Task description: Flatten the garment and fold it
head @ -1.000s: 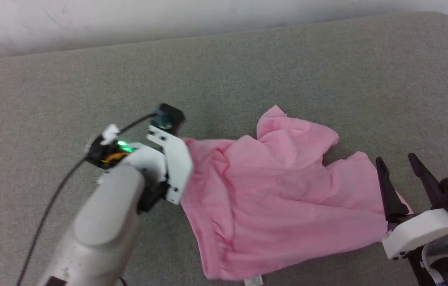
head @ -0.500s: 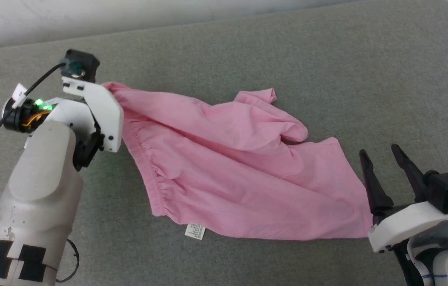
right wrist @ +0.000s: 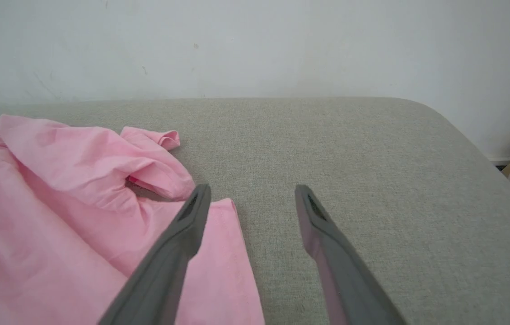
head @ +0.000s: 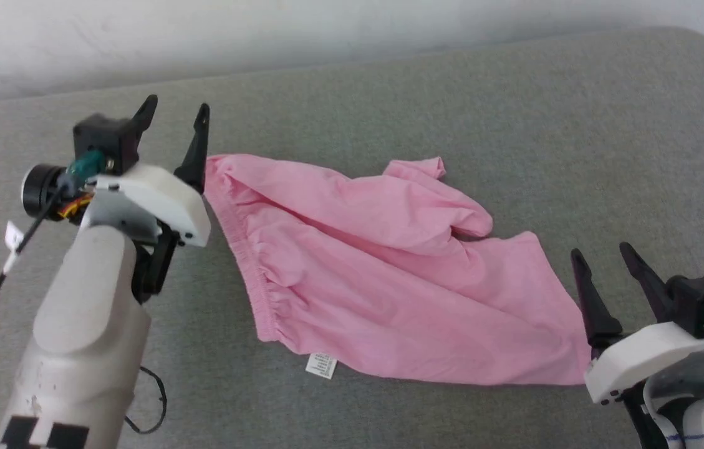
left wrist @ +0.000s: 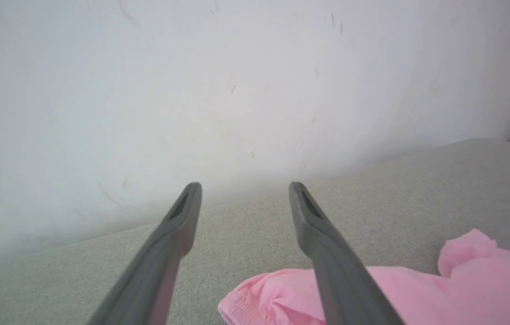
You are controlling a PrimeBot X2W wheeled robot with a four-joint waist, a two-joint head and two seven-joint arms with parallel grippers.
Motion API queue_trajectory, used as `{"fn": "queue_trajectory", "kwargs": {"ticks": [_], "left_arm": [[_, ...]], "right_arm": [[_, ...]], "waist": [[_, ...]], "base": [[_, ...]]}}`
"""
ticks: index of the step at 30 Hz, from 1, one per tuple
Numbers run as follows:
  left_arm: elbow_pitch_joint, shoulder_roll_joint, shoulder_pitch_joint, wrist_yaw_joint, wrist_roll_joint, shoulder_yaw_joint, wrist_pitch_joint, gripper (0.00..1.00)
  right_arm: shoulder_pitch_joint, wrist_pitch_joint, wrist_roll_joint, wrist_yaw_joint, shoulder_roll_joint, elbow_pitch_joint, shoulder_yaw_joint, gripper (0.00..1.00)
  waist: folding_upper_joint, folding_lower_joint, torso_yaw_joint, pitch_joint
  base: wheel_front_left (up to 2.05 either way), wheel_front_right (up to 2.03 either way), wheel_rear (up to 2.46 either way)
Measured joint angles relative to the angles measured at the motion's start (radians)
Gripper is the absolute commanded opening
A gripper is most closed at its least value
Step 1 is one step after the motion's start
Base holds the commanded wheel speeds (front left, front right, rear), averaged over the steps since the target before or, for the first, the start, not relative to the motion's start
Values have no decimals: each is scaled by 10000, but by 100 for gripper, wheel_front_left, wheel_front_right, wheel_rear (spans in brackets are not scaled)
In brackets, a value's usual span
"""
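Head view: the left end effector [head: 176, 118] stands wide open and empty, with one finger just beside the far corner of the gathered waistband [head: 245, 249]. The right end effector [head: 601, 255] is likewise spread and grips nothing, its inner finger at the leg hem toward the right edge of the grey fabric-covered table [head: 514, 125]. Between them the pink shorts [head: 376, 280] lie rumpled, waistband leftward. The white care label [head: 322, 365] pokes out on their near side.

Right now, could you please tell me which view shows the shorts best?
The head view: the shorts lie whole in it. The left wrist view catches a waistband corner; the right wrist view, the leg ends.
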Motion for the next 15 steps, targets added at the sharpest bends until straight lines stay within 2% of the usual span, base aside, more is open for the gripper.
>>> {"fn": "queue_trajectory", "kwargs": {"ticks": [2, 5, 10, 15], "left_arm": [[-489, -65, 452, 42, -102, 134, -711, 100], [-1407, -113, 1327, 330, -134, 355, -1321, 100], [-3147, -167, 3343, 819, -125, 727, -1565, 100], [-4663, -541, 5425, 1191, 71, 959, -1574, 100]], "right_arm": [[118, 81, 2, 0, -69, 23, -50, 100], [354, 196, 13, 0, -163, 73, -125, 100], [721, 320, 17, 0, -222, 90, -253, 100], [1125, 341, 67, 0, -219, 75, -383, 100]], "waist": [[0, -1, 152, -228], [0, -1, 392, -574], [0, -1, 782, -1108], [0, -1, 1159, -1516]], "base": [[0, 0, 0], [0, 0, 0], [0, 0, 0], [0, 0, 0]]}}
